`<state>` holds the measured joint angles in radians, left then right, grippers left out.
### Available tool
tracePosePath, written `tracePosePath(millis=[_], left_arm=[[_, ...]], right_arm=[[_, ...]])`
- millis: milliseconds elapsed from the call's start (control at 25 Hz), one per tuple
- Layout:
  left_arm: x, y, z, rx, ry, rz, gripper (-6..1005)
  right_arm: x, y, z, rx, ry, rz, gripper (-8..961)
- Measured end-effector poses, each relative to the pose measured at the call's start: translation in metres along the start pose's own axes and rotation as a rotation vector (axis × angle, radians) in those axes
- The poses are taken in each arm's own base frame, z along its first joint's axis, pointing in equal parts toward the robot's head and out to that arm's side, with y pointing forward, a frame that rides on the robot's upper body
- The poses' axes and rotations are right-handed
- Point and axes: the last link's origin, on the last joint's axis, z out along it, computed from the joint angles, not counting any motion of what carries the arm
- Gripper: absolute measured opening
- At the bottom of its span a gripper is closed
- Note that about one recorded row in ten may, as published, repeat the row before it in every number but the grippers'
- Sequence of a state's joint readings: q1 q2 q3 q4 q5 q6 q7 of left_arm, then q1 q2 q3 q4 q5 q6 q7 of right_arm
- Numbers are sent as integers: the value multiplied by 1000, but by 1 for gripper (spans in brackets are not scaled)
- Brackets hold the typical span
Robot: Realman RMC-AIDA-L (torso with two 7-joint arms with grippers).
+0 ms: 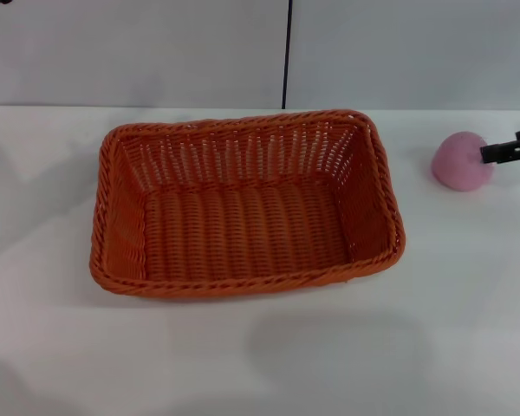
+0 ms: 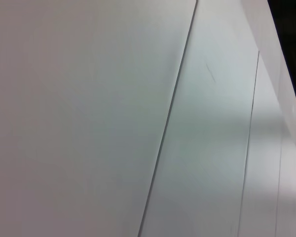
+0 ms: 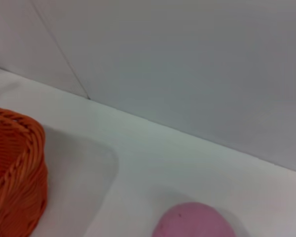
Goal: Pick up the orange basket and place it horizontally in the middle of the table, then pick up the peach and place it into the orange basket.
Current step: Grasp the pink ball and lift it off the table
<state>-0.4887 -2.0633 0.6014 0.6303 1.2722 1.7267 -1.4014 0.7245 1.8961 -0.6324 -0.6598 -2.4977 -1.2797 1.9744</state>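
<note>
Since the orange basket [image 1: 243, 204] already lies lengthwise mid-table [image 1: 260, 364], we turn to the peach [image 1: 461, 161] at its 2 o'clock, well apart. Our right gripper [image 1: 510, 149] touches its far side; its fingers are parted, and the left arm is unseen. Peach looks light, smooth, roll-prone: we'd grip across its widest girth.
</note>
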Motion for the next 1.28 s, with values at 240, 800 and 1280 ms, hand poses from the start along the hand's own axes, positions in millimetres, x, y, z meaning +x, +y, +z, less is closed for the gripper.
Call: tracePosePath(millis=[240, 800, 1280], left_arm=[[-3, -1, 3, 1, 2, -15, 597], [-6, -1, 6, -4, 5, -39, 597], [-7, -1, 8, -9, -2, -39, 596]], right_arm=[[-6, 10, 12, -16, -1, -33, 719], [-1, 19, 35, -5, 27, -53, 660], [-5, 20, 18, -17, -59, -51, 358]])
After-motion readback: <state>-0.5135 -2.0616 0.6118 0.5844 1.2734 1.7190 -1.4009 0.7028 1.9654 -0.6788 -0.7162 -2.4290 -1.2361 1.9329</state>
